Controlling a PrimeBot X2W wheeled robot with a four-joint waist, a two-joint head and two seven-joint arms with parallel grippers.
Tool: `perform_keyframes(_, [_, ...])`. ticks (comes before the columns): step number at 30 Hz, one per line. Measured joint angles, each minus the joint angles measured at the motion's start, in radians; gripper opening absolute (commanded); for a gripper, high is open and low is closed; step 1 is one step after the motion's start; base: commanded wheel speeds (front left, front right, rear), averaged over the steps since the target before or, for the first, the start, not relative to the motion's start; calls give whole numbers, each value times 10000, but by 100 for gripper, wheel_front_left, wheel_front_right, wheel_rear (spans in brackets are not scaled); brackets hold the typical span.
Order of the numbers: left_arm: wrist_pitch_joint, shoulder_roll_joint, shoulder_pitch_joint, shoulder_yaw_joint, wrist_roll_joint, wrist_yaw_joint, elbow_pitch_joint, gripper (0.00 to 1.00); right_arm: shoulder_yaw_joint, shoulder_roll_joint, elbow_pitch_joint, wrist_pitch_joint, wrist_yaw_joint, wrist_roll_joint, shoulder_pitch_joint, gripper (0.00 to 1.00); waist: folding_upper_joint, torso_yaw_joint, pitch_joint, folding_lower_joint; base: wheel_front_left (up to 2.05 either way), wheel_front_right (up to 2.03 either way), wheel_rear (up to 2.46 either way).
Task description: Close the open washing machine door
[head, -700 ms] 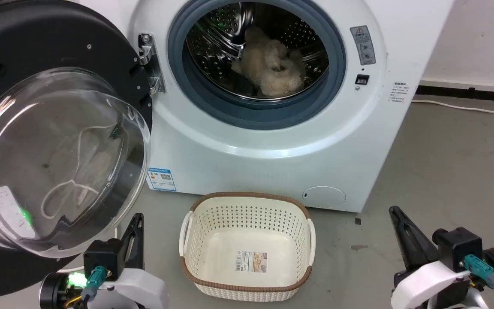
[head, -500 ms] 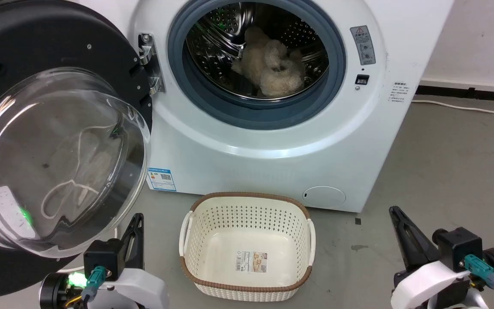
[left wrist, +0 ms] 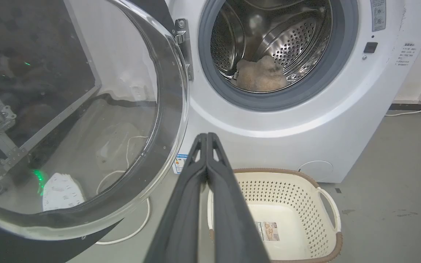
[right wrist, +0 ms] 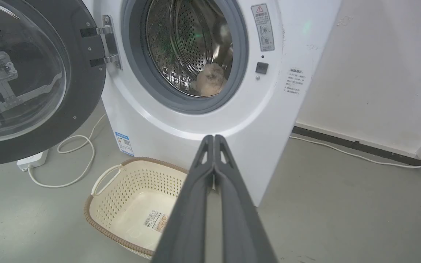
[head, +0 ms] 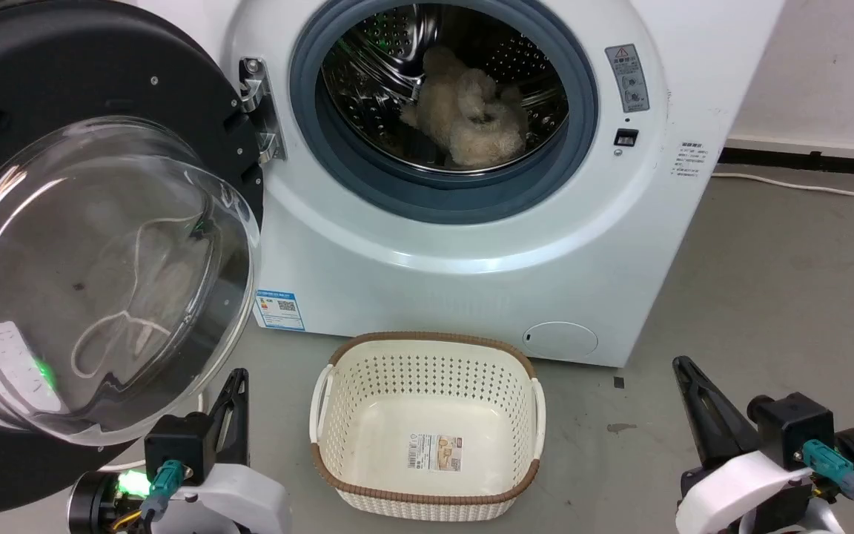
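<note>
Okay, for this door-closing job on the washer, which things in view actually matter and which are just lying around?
For the job: washing machine door, swung open on the left; washing machine; left gripper, shut, beside the door.

Just lying about: cream laundry basket on the floor; fluffy beige item in the drum; white power strip on the floor.
</note>
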Motion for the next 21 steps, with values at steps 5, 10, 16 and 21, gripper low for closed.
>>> perform_keyframes(5, [0,0,0,0,0,0,0,0,0,0,-2,0,0,0,1,0,0,0,0,0,0,0,0])
perform_keyframes(10, [0,0,0,-2,0,0,0,0,-2,0,-2,0,0,0,1,0,0,0,0,0,0,0,0])
perform_keyframes(16, [-2,0,0,-12,-2,-2,8,100,6,0,10,-8,0,10,-12,100,0,0,2,0,0,0,0])
perform_keyframes(21, [-184,0,0,-38,-4,-2,2,100,-40,-2,33,-161,0,123,-12,100,0,102,-11,0,0,0,0])
